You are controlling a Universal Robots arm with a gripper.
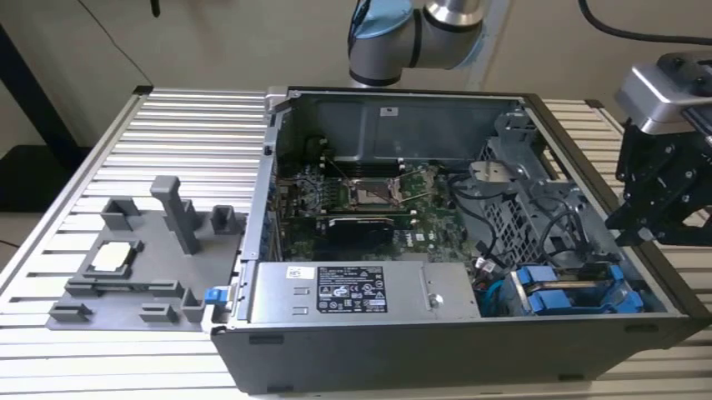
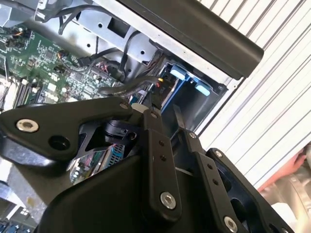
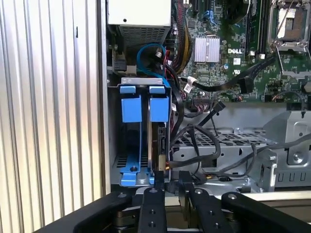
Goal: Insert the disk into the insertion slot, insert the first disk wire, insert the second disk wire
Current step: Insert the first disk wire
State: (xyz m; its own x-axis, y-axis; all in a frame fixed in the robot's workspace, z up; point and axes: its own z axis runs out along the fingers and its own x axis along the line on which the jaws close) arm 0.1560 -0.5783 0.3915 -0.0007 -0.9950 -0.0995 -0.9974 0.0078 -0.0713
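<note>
The disk [image 3: 160, 145] stands on edge in the drive bay [image 3: 144, 81] of the open computer case, its blue carrier tab [image 3: 159, 108] facing the power supply. In the exterior view its blue tab [image 1: 535, 275] sits at the case's lower right corner. My gripper [image 3: 170, 183] hovers just past the disk's rear end, over the case's right edge [image 1: 651, 208]. Its fingers [image 2: 153, 127] stand a narrow gap apart, open, with nothing between them. Black cables [image 3: 194, 141] with red and yellow wires [image 3: 167, 165] lie at the disk's rear; I cannot tell whether any is plugged in.
A second blue carrier [image 3: 131, 108] sits beside the disk, nearer the case wall. The power supply [image 1: 362, 292], the motherboard [image 1: 368, 196] and a metal cage [image 1: 523, 208] crowd the case. A grey fixture [image 1: 145, 258] stands on the ribbed table at the exterior view's left.
</note>
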